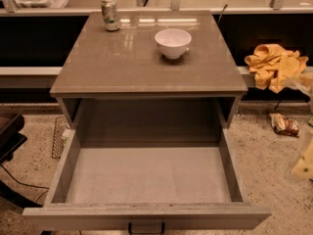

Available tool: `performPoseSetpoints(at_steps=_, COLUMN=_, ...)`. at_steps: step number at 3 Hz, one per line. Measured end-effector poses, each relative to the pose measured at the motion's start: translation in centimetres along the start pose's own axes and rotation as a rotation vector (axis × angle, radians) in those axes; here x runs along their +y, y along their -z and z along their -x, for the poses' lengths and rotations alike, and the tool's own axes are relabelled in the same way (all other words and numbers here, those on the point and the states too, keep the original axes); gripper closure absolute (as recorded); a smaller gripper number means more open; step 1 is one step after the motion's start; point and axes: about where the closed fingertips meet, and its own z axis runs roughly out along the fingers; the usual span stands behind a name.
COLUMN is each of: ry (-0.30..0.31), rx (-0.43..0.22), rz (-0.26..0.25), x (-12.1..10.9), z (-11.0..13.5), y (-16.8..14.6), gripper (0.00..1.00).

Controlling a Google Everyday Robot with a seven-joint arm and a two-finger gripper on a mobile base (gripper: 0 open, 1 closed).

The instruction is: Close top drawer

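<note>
The top drawer (146,214) of the grey-brown cabinet stands pulled far out toward me. Its pale grey inner floor (146,175) is bare. Its small dark loop handle (145,227) shows at the bottom edge, below the front panel's top rim. My gripper (304,160) is only a pale blurred shape at the right edge, beside the drawer's right side and apart from it.
A white bowl (172,42) and a can (110,13) stand on the cabinet top (122,62). A yellow cloth (274,65) lies on the ledge at right, a snack packet (283,125) on the floor below. A dark chair base (10,136) and a wire rack (58,136) are at left.
</note>
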Motion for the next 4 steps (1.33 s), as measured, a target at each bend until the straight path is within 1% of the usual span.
performPoseSetpoints(at_steps=1, ry=-0.035, rx=-0.029, rz=-0.042, x=4.0, z=-3.6, y=-2.2, gripper=0.24)
performPoseSetpoints(at_steps=2, ry=-0.087, rx=-0.068, rz=-0.052, x=8.8, z=-6.1, y=-5.6, gripper=0.48)
performPoseSetpoints(at_steps=3, ry=-0.143, rx=-0.105, rz=-0.003, x=14.7, z=-8.4, y=-9.5, gripper=0.71)
performPoseSetpoints(at_steps=4, ry=-0.193, rx=-0.153, rz=0.066, x=20.6, z=-9.6, y=-13.4, gripper=0.94)
